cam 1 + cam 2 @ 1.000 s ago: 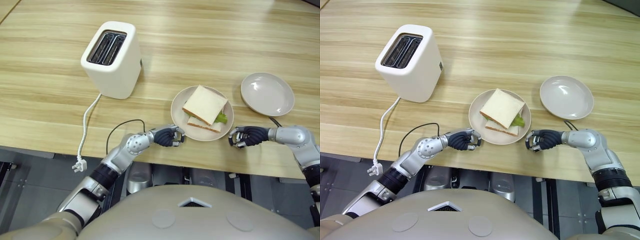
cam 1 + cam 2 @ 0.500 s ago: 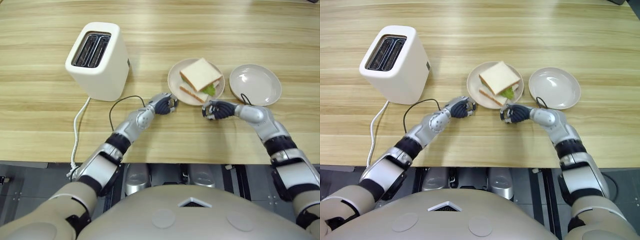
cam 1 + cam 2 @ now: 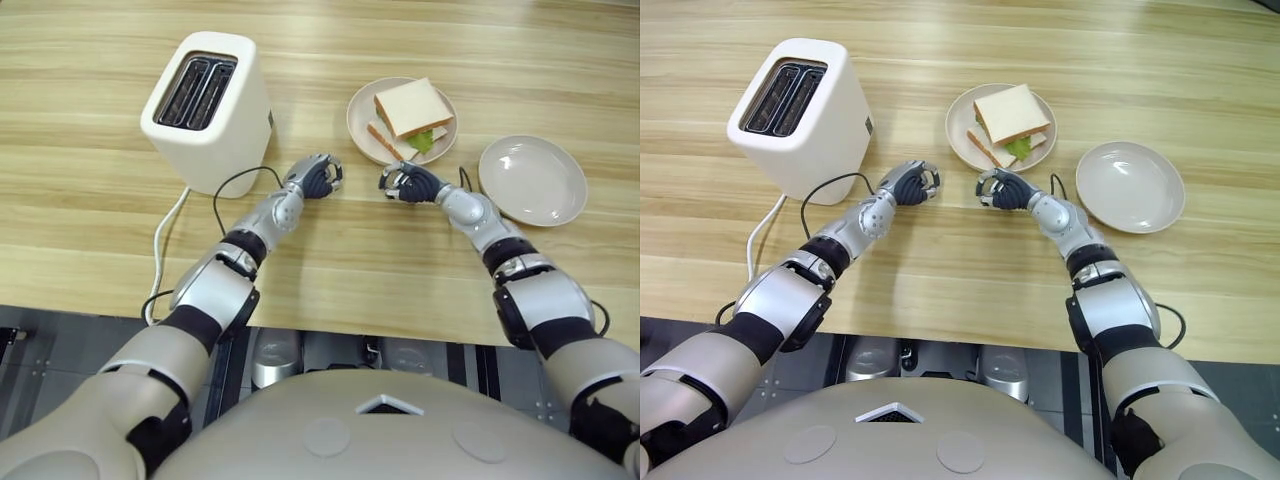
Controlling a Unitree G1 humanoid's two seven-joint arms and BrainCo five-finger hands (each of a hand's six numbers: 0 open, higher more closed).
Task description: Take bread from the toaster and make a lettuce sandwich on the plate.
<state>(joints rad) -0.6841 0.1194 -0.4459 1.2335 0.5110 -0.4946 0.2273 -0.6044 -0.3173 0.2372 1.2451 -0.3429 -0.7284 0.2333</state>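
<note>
Since a sandwich (image 3: 408, 112) sits assembled on the plate (image 3: 358, 108), the main work of the task looks done. Two pieces of bread are stacked there, the top slice (image 3: 414, 102) a little askew over the bottom slice (image 3: 383, 140). A leaf of lettuce (image 3: 426, 142) pokes out between them on the side of the plate nearest the robot. The toaster (image 3: 215, 125) stands well to the left of the plate. Its two slots (image 3: 200, 88) show no bread, which fits both slices now being in the sandwich.

The left hand (image 3: 316, 176) is just off the plate's near-left side, its fingers curled in on themselves and holding nothing. The right hand (image 3: 404, 184) is just in front of the plate's near edge, curled the same way and likewise holding nothing. Neither hand touches the plate or the sandwich. Whether they rest on the table (image 3: 350, 250) or hang just above it cannot be told. A second dish (image 3: 532, 180) lies to the right of the plate and a little nearer the robot, apart from it.

As a judgement, little is left: the bread is out, the lettuce is in and the top slice is on. What might remain is squaring the top slice over the lower one and drawing both arms away from the plate.
</note>
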